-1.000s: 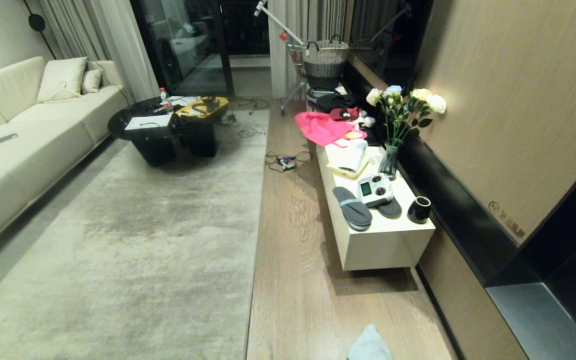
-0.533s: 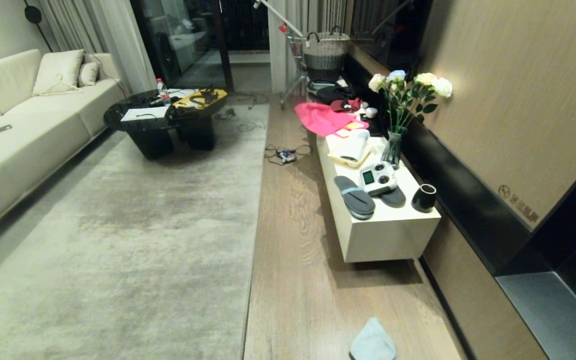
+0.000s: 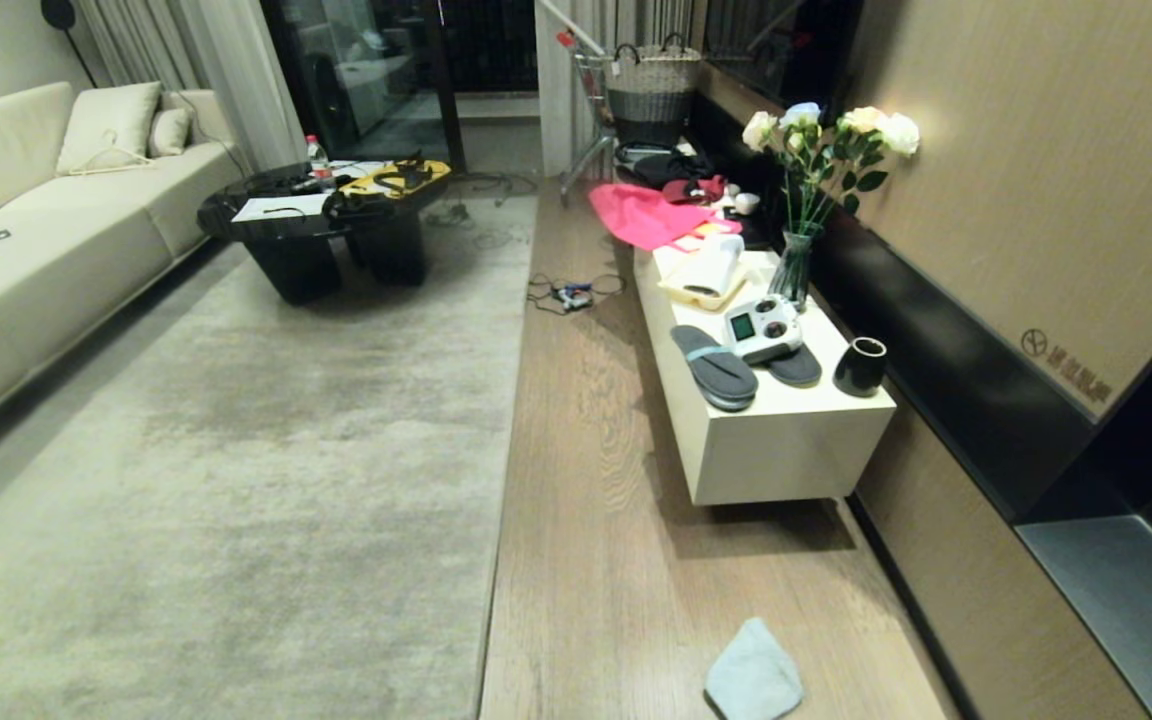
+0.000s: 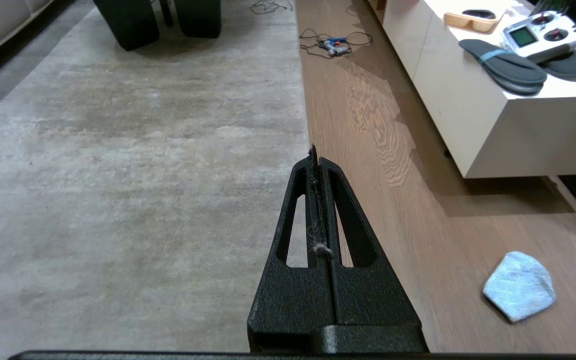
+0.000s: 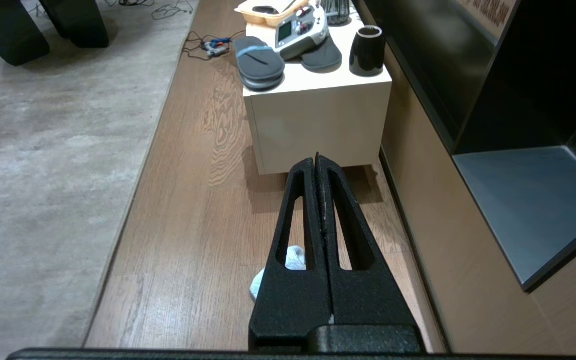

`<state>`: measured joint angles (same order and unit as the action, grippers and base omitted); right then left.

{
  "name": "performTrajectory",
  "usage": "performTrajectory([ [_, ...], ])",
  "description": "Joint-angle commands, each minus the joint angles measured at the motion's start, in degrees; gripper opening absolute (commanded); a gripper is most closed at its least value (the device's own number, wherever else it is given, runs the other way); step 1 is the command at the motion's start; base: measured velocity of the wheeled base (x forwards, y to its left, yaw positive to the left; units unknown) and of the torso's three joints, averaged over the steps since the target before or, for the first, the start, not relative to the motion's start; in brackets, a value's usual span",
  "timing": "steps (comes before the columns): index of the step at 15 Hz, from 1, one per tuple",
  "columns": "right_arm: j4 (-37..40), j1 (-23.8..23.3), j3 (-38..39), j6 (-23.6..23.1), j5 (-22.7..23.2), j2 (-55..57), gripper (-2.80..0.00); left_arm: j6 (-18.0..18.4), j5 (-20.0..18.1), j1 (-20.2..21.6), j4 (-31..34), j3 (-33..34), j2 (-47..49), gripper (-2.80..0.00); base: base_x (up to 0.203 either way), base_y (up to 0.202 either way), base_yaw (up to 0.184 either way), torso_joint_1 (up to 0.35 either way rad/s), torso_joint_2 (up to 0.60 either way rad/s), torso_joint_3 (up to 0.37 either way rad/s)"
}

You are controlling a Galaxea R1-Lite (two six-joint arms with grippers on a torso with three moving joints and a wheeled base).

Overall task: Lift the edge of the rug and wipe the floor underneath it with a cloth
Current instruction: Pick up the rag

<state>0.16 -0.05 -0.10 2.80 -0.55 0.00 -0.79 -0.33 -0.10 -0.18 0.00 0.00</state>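
A: Both pairs of fingers pressed together, empty: your left gripper (image 4: 314, 150) hangs over the rug edge (image 4: 302, 115), your right gripper (image 5: 317, 159) above the cloth (image 5: 293, 260), partly hidden.

B: So nothing begun?

A: Seemingly the approach. The cloth lies on the floor (image 3: 586, 520) beside the rug; you need spread fingers first.

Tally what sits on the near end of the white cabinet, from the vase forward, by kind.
Slippers: 2
Remote controller: 1
Black cup: 1
Vase of flowers: 1
Tray: 1
White roll on the tray: 1
Total: 7
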Motion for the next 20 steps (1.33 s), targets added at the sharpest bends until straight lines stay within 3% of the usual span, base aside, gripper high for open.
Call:
performTrajectory([
  [1, 0.0, 0.0, 0.0, 0.0, 0.0, 0.0, -2.8, 0.0, 0.0, 0.0, 0.0, 0.0, 0.1, -2.8, 0.0, 0.0, 0.0, -0.061, 0.45, 0.398],
  [9, 0.0, 0.0, 0.0, 0.0, 0.0, 0.1, -2.8, 0.0, 0.0, 0.0, 0.0, 0.0, 0.1, -2.8, 0.0, 0.0, 0.0, -0.019, 0.41, 0.4],
  [20, 0.0, 0.0, 0.0, 0.0, 0.0, 0.0, -2.8, -0.1, 0.0, 0.0, 0.0, 0.0, 0.1, -2.8, 0.0, 0.0, 0.0, 0.0, 0.0, 0.0],
])
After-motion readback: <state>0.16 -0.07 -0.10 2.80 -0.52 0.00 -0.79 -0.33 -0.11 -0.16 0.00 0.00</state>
